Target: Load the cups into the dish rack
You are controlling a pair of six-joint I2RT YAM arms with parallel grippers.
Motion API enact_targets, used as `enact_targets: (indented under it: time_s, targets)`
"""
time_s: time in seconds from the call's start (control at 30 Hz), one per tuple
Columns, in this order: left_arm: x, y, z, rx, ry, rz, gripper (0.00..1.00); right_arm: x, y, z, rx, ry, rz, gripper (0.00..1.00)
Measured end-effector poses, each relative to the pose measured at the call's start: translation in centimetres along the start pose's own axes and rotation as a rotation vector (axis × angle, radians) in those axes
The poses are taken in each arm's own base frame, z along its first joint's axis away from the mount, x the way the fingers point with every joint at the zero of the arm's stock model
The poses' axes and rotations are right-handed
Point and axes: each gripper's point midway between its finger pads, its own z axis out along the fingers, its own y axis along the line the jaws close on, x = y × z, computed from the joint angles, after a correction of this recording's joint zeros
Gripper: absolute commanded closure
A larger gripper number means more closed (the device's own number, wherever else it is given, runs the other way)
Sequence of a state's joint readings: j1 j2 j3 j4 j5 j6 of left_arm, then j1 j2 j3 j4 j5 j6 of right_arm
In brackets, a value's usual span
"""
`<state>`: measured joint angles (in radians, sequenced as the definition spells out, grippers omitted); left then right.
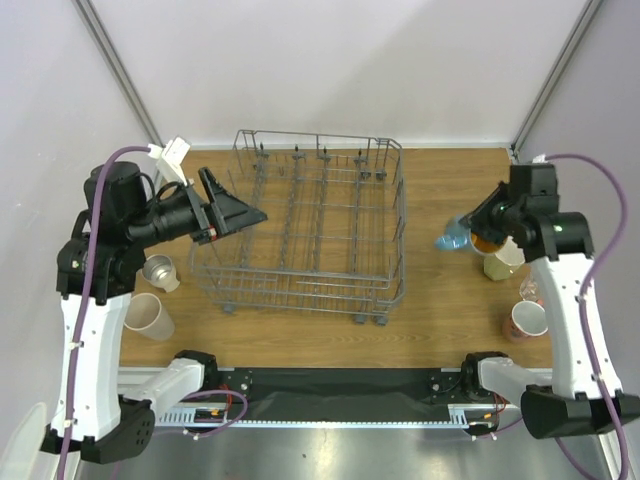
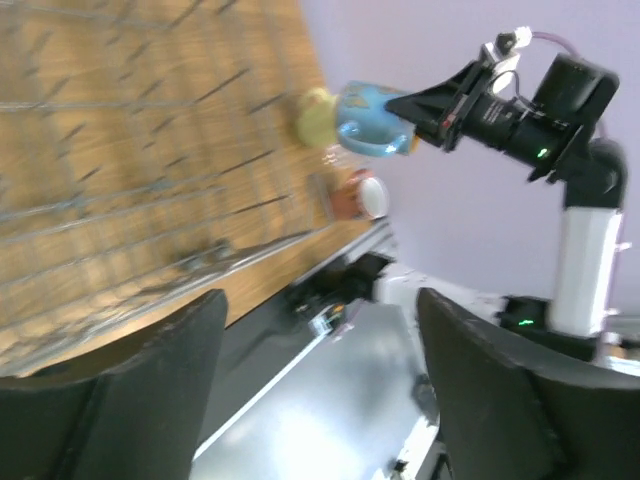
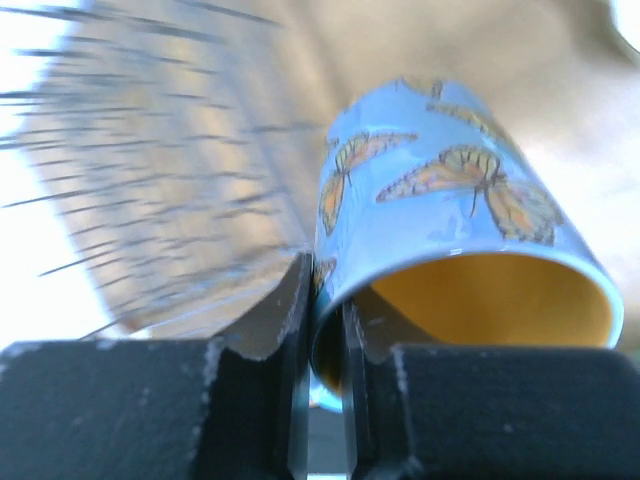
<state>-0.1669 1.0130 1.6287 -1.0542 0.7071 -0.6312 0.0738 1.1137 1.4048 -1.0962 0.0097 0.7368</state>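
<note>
The grey wire dish rack point(image 1: 300, 225) stands mid-table with no cups in it. My right gripper point(image 1: 478, 225) is shut on the rim of a blue butterfly cup with an orange inside point(image 1: 452, 238), holding it tilted above the table right of the rack. In the right wrist view the gripper point(image 3: 325, 320) pinches the cup's wall point(image 3: 450, 190). My left gripper point(image 1: 240, 215) is open and empty over the rack's left edge; it also shows in the left wrist view point(image 2: 320, 380). A pale yellow cup point(image 1: 500, 262), a clear glass point(image 1: 530, 290) and a salmon pink cup point(image 1: 527, 321) stand at the right.
A grey metal-looking cup point(image 1: 160, 272) and a beige cup point(image 1: 148, 316) sit left of the rack beside my left arm. The blurred rack wires point(image 3: 150, 150) fill the left of the right wrist view. Grey walls close the table's back and sides.
</note>
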Motion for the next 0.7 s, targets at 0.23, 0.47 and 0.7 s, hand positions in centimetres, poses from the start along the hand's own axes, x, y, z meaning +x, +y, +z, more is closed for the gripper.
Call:
enact_targets:
  time_s: [0.23,0.47,0.7]
  targets:
    - [-1.5,-2.8,1.3,0.224,-0.073,-0.092,0.00,-2.2,8.1,-5.8,-0.402,-0.091,-0.044,1.00]
    - [-2.8,-7.5,2.0,0.404,-0.080,-0.107,0.01,-3.3,16.1,-10.3,-0.825,-0.125,-0.028,1.00]
    - [-2.0,-10.6,3.5,0.495,-0.041,-0.167,0.03,-0.7,23.3,-14.0,-1.163,-0.015,-0.090,1.00]
